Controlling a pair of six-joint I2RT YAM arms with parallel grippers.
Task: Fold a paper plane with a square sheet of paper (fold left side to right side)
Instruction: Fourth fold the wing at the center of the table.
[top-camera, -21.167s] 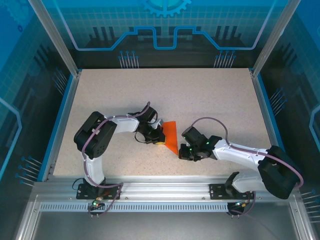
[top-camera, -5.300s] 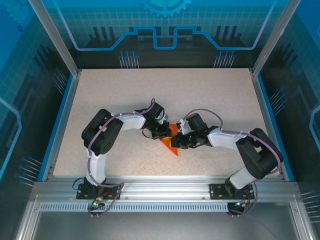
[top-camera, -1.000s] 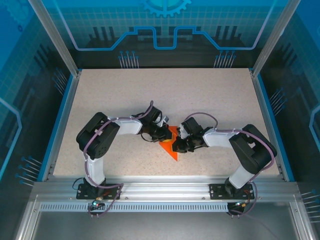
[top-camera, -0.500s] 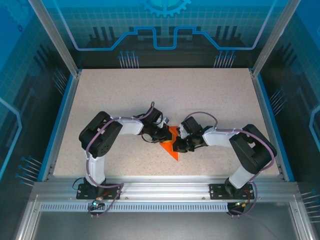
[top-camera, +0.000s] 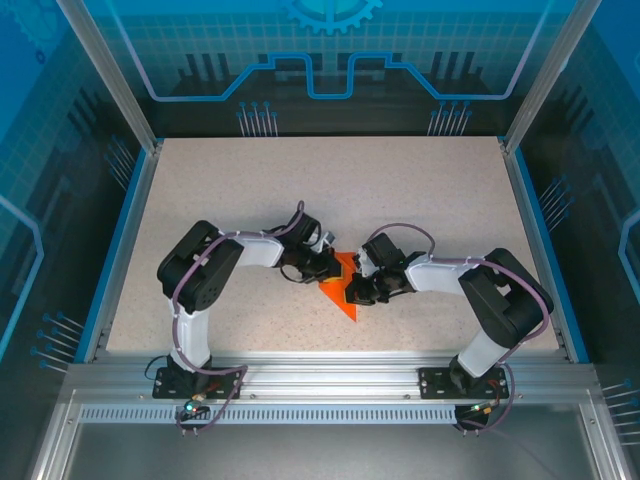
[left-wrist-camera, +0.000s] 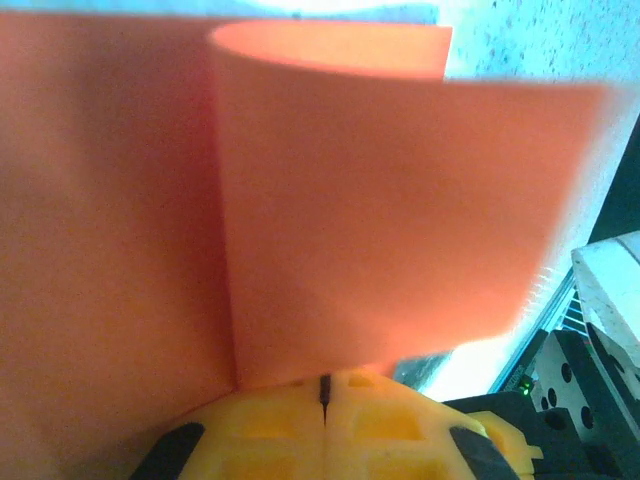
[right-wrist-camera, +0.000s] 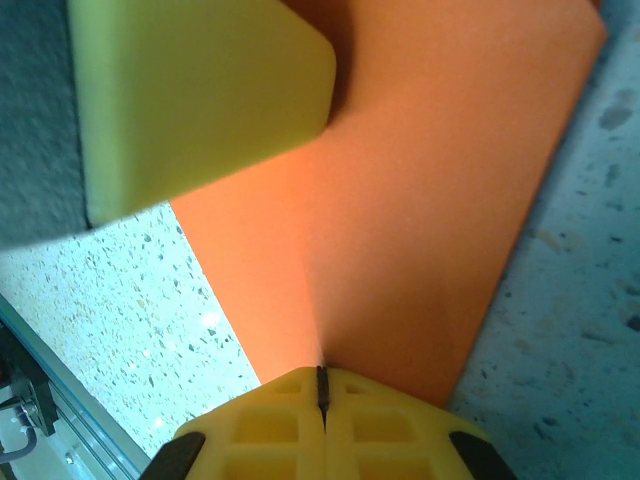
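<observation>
Left wrist view shows the trouble: a flap of the square sheet of paper (left-wrist-camera: 380, 220) stands up and curls over, right in front of the left tool (left-wrist-camera: 323, 388). It looks springy, so I think it could pop back open if it is not pressed flat. The paper is thin and the desk (top-camera: 420, 190) looks smooth, so a push could slide the whole sheet and make the fold crooked. The two tools are very close, so they might bump.

On the left tool, the yellow fingers are pressed together, with just a thin dark line between them. I cannot tell if a bit of paper is nipped there. The right tool (right-wrist-camera: 322, 395) has its fingers together too, and its tip rests on the paper at the end of a soft crease.

From above, the paper lies in the middle of the desk, a small creased shape with its point toward the near edge. It sits between the tools, touching both: the left tool at its far left side, the right tool at its right side.
</observation>
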